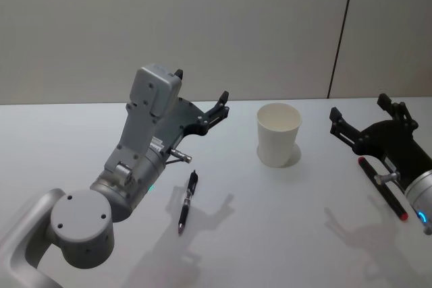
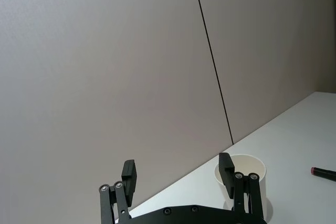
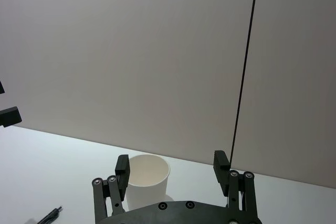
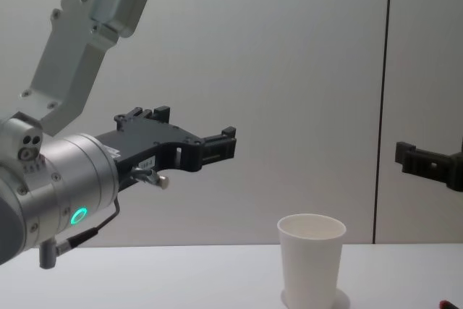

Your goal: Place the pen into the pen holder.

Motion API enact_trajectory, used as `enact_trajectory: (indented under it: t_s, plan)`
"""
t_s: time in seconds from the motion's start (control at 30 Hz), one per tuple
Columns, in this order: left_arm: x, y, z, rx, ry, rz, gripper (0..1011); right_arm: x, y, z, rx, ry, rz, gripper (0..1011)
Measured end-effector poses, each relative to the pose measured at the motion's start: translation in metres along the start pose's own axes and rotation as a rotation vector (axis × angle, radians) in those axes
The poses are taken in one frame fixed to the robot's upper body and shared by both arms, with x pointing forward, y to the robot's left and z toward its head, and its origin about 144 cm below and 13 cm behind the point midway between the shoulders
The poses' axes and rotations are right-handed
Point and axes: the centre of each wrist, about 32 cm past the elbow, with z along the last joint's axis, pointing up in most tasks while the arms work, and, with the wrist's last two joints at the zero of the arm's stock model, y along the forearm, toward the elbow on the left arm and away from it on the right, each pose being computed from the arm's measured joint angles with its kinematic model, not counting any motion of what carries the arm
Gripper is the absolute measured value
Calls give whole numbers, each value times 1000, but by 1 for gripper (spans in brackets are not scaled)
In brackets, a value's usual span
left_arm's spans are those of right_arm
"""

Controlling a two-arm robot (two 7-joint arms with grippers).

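White paper pen holder (image 1: pixel 278 134), tapered with a rolled rim, stands near the far edge of the smooth bench (image 1: pixel 81 139). Thin dark pen (image 1: pixel 393 202), red-ended, lies flat near the right edge, partly hidden under the right hand (image 3: pixel 171 161). A second black pen (image 1: pixel 187 200) lies left of centre. Left hand (image 2: pixel 177 167) is raised. Both hands are wide open and empty.

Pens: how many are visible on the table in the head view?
2. A dark pen lies left of the cup, nearer the robot; a red-ended pen lies beneath the right claw, partly hidden.
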Motion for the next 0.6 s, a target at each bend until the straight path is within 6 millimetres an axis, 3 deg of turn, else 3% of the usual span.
enact_trajectory:
  t_s: [0.6]
  plan:
    - [0, 0, 0, 0, 0, 0, 1003, 0, 0, 0, 0, 0, 0, 1002]
